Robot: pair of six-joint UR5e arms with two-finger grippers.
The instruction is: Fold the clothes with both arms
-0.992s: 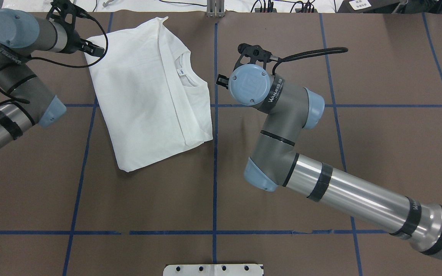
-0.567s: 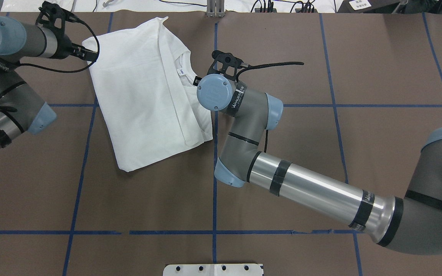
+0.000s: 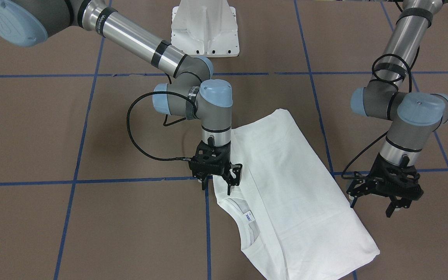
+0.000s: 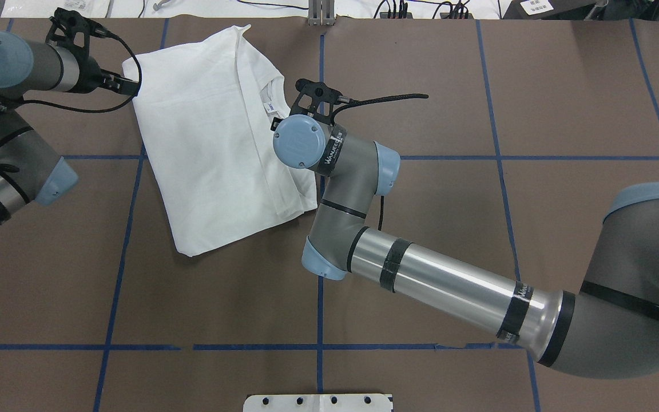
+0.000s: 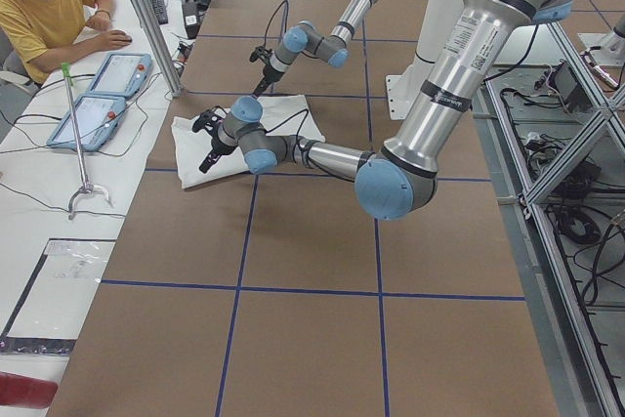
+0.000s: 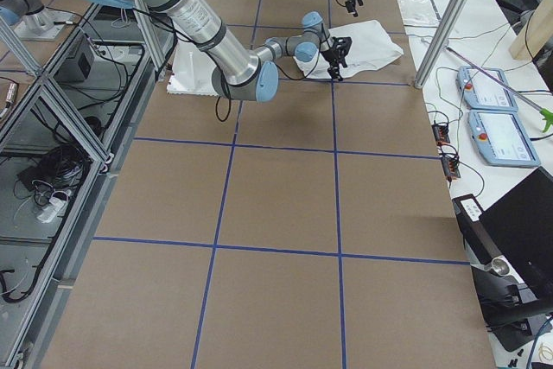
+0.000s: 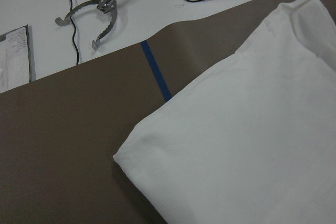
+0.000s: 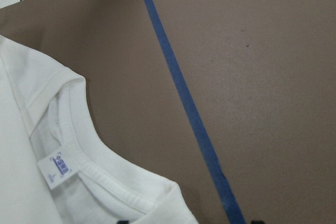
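The white T-shirt (image 4: pixel 209 143) lies folded on the brown table, collar and neck label (image 3: pixel 248 216) facing up; it also shows in the front view (image 3: pixel 298 186). My right gripper (image 3: pixel 216 188) is open and hangs just above the shirt's edge beside the collar. In the overhead view the right wrist (image 4: pixel 301 140) hides it. The right wrist view shows the ribbed collar (image 8: pixel 100 169) and label. My left gripper (image 3: pixel 370 208) is open and empty, just off the shirt's far side edge, near its corner (image 7: pixel 119 156); it also shows in the overhead view (image 4: pixel 126 86).
The white metal pedestal (image 3: pixel 204 27) stands at the robot's side of the table. Blue tape lines (image 4: pixel 321 240) cross the brown surface. A white bench beyond the table holds a metal tong tool (image 7: pixel 100 17), cables and tablets (image 5: pixel 103 95); an operator (image 5: pixel 44 7) sits there.
My right arm has swung left from the table's middle to the shirt's collar edge. My left gripper has drawn back a little to the left, off the shirt's corner.
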